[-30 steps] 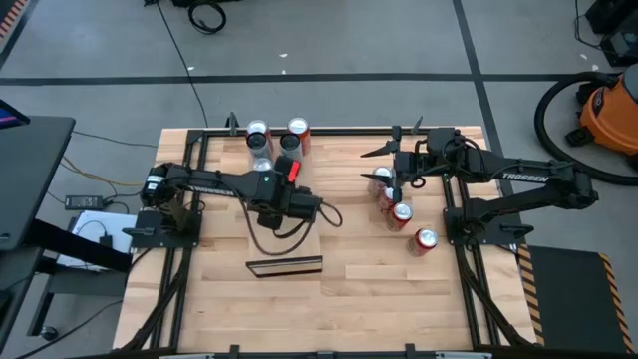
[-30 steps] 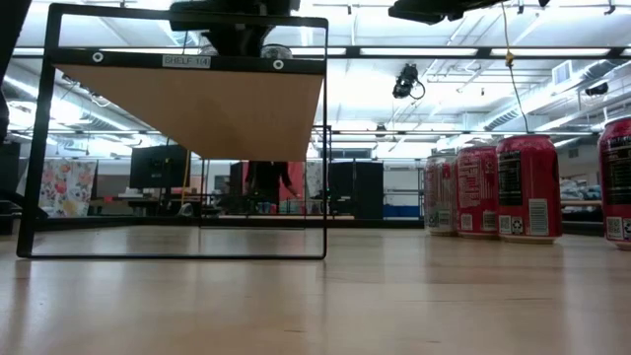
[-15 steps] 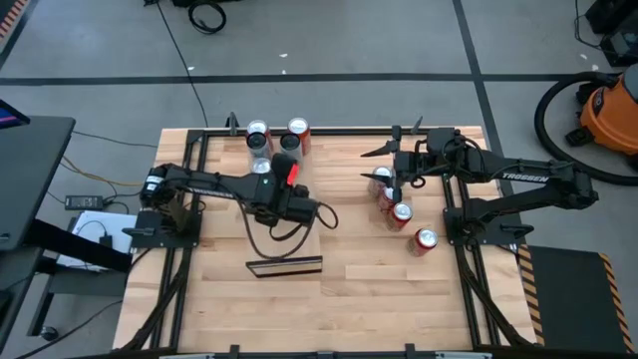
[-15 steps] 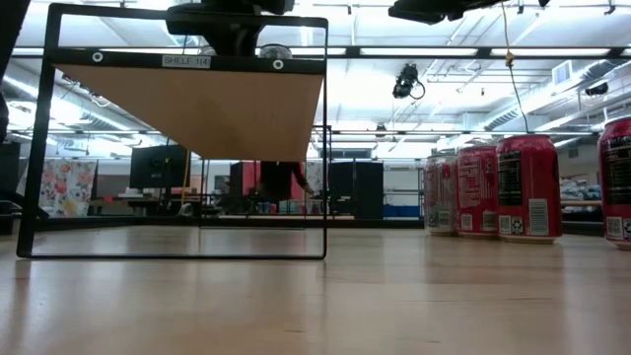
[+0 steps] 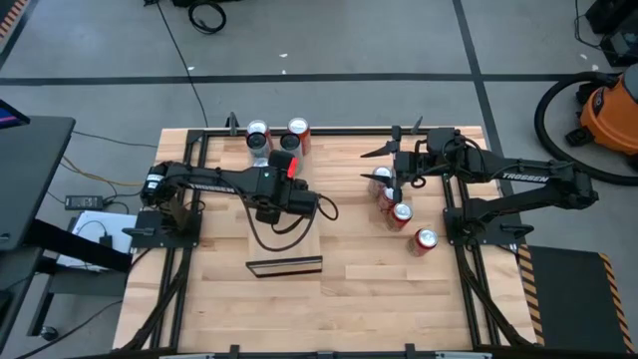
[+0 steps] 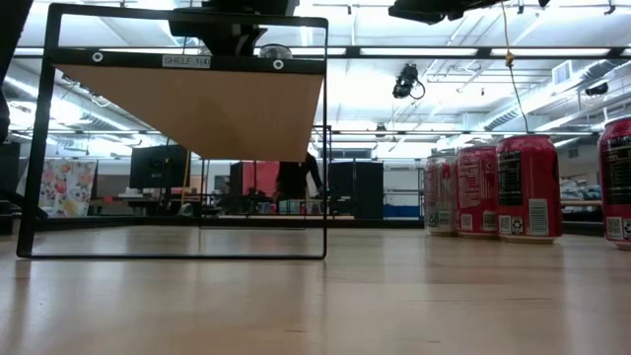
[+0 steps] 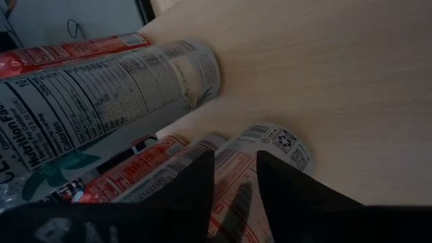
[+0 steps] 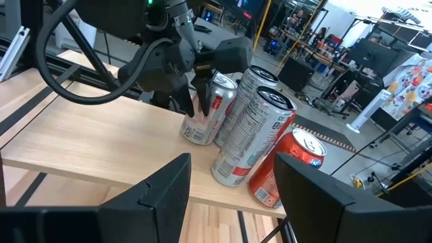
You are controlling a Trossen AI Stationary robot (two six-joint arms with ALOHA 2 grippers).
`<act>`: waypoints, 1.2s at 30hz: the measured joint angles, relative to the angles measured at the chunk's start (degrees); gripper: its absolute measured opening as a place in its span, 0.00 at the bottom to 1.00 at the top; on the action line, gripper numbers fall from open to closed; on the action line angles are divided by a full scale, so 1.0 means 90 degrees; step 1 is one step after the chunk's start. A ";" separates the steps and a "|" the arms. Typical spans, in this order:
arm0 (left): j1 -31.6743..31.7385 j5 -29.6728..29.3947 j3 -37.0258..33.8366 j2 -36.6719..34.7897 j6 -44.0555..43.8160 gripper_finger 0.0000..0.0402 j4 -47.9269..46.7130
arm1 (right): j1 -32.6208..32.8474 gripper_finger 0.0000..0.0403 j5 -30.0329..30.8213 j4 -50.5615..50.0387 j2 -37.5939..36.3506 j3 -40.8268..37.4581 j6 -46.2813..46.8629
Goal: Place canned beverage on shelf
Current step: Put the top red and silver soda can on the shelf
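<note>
Above the table, high view: the left gripper (image 5: 290, 173) reaches over the shelf (image 5: 299, 247) and is clamped on the held can (image 5: 293, 165). This puts it just beside the standing cans (image 5: 257, 133) at the shelf's far end.
Right arm, high view: the right gripper (image 5: 377, 165) waits above the spare cans (image 5: 402, 212) on the table (image 5: 379, 289).
Low view, shelf: the pale slab (image 6: 197, 108) sits in a dark frame, raised off the table. The left arm shows only as a dark mass at the top edge. Spare cans (image 6: 527, 187) stand to one side.
Left wrist view, grip: two dark fingers (image 7: 196, 185) are set narrow around the held can (image 7: 270, 145). The can's base is at the slab (image 7: 324, 81); whether it bears fully cannot be told.
Left wrist view, neighbours: a silver standing can (image 7: 101, 88) is very near.
Right wrist view, posture: the held can (image 8: 206, 111) stands upright in the left gripper (image 8: 198, 108), with its foot on the shelf (image 8: 101, 155) and the standing cans (image 8: 260, 131) close alongside.
Right wrist view, own claw: the fingers (image 8: 155, 196) are spread wide with nothing between them.
Stage (judgement): the can is on the shelf, upright but not yet released.
Risk 1: tilting the can while letting go could tip it over.
Risk 2: a toppling can, or fingers spreading sideways, could knock the close neighbours.
Risk 3: a rolling can could drop off the slab's edge.
</note>
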 joint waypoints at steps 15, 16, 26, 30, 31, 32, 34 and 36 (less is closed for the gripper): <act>0.0000 0.0153 0.0000 0.0000 -0.0112 0.30 -0.0002 | 0.0000 0.55 -0.0005 -0.0034 0.0000 0.0000 0.0000; 0.0000 0.0160 0.0000 0.0000 -0.0108 0.30 0.0000 | 0.0000 0.55 -0.0005 -0.0036 0.0000 0.0000 0.0000; 0.0095 0.0186 0.0000 0.0000 -0.0109 0.30 0.0010 | 0.0000 0.55 -0.0005 -0.0048 0.0000 0.0000 0.0000; 0.0132 0.0217 0.0000 0.0000 -0.0109 0.30 0.0004 | 0.0000 0.55 -0.0005 -0.0086 0.0000 0.0000 0.0000; 0.0143 0.0283 0.0000 0.0000 -0.0126 0.30 0.0003 | 0.0000 0.55 -0.0005 -0.0097 0.0000 0.0000 0.0000; 0.0170 0.0323 0.0000 0.0000 -0.0160 0.30 0.0002 | 0.0000 0.55 -0.0005 -0.0108 0.0000 0.0000 0.0000; 0.0196 0.0351 0.0000 -0.0007 -0.0226 0.30 0.0005 | 0.0000 0.55 -0.0005 -0.0129 0.0000 0.0000 0.0000; 0.0189 0.0364 0.0000 -0.0040 -0.0243 0.30 0.0004 | 0.0000 0.55 -0.0005 -0.0135 0.0000 0.0000 0.0000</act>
